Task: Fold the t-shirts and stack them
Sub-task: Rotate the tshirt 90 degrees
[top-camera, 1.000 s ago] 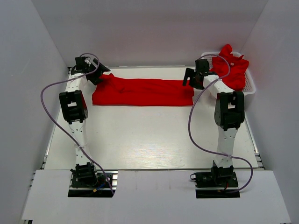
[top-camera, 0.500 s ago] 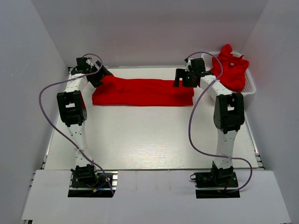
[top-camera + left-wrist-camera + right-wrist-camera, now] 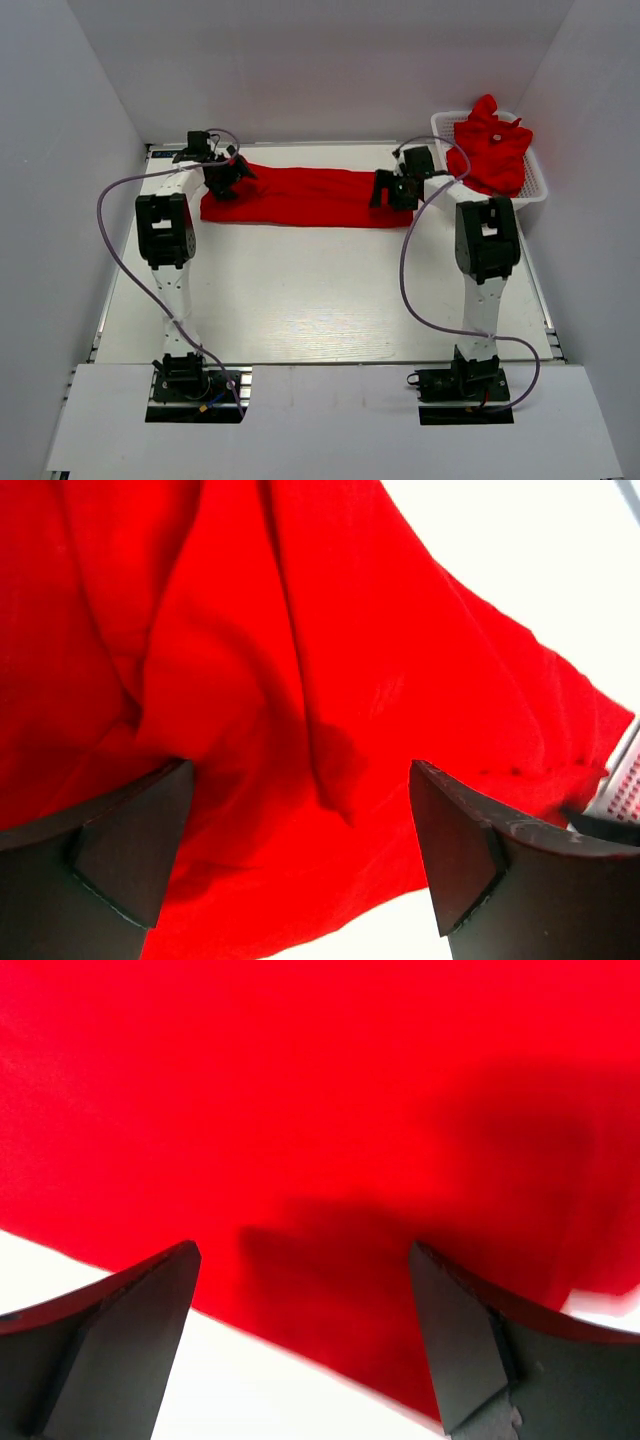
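I count two arms, the left arm (image 3: 165, 235) and the right arm (image 3: 487, 240), with one gripper apiece: the left gripper (image 3: 224, 181) and the right gripper (image 3: 386, 190). There are two purple cables, a left cable (image 3: 100, 210) and a right cable (image 3: 402, 265). There is one bench (image 3: 320, 290). One t-shirt (image 3: 300, 197) lies along its far edge. One basket (image 3: 541, 183) sits at the far right corner, holding one red heap (image 3: 495, 150); how many shirts are in it, I can't tell.

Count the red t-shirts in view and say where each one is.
2 at least: one t-shirt lies stretched across the table's far side; a red heap fills the white basket and may hide more.
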`<state>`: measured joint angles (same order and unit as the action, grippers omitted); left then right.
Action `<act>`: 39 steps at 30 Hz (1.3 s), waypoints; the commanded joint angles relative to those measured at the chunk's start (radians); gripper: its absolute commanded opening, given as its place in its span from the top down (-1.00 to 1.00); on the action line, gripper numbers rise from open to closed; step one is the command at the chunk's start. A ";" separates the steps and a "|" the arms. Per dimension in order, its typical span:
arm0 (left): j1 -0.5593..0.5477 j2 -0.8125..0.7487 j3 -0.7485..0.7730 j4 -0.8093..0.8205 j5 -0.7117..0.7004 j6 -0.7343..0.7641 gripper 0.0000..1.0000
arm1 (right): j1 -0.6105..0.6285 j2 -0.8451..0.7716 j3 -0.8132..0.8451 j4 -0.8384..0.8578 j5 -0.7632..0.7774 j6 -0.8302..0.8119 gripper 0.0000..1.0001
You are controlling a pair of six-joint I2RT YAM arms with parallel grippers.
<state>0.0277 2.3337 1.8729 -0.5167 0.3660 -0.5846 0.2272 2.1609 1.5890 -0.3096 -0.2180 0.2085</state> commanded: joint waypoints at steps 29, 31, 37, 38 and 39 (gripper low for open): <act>-0.333 0.458 0.462 0.584 0.034 -0.144 -0.99 | 0.609 -0.386 -0.584 0.296 -0.543 -0.149 -0.81; -0.333 0.429 0.471 0.571 0.018 -0.115 -0.99 | 0.606 -0.439 -0.561 0.296 -0.493 -0.135 -0.81; -0.333 0.189 0.474 0.412 -0.018 0.035 -0.99 | 0.600 -0.591 -0.526 0.245 -0.311 -0.036 -0.81; -0.333 0.143 0.435 0.377 -0.018 0.063 -0.99 | 0.592 -0.622 -0.529 0.231 -0.291 0.001 -0.81; -0.333 0.094 0.410 0.338 -0.018 0.093 -0.99 | 0.587 -0.637 -0.543 0.219 -0.226 0.053 -0.81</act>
<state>-0.3119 2.6892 2.3089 -0.0528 0.3782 -0.6106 0.8272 1.6051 1.0195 -0.0643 -0.5880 0.1459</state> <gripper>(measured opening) 0.988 0.904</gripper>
